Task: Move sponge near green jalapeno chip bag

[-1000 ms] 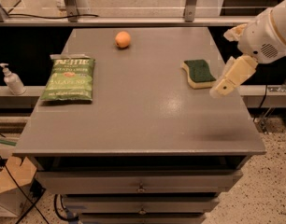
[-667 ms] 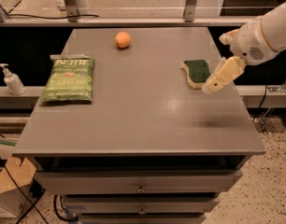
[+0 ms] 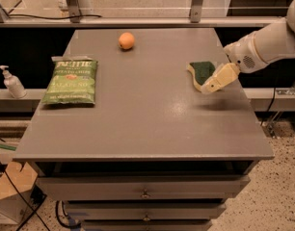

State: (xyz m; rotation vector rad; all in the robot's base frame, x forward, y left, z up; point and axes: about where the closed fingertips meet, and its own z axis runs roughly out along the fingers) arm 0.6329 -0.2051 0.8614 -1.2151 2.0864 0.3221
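Note:
The sponge [image 3: 200,71], dark green on top with a pale yellow foam edge, lies on the grey table's right side. The green jalapeno chip bag [image 3: 70,81] lies flat at the left side, far from the sponge. My gripper [image 3: 216,80] comes in from the right on a white arm. It hangs just above the table at the sponge's right front corner, overlapping its edge. It holds nothing that I can see.
A round orange fruit [image 3: 126,40] sits at the back centre of the table [image 3: 142,129]. A white pump bottle [image 3: 12,82] stands on a ledge left of the table. Drawers run below the front edge. A rail crosses behind the table.
My gripper has moved left and towards the sponge, from the table's right edge to the sponge's right front corner. The sponge, bag and fruit have not moved.

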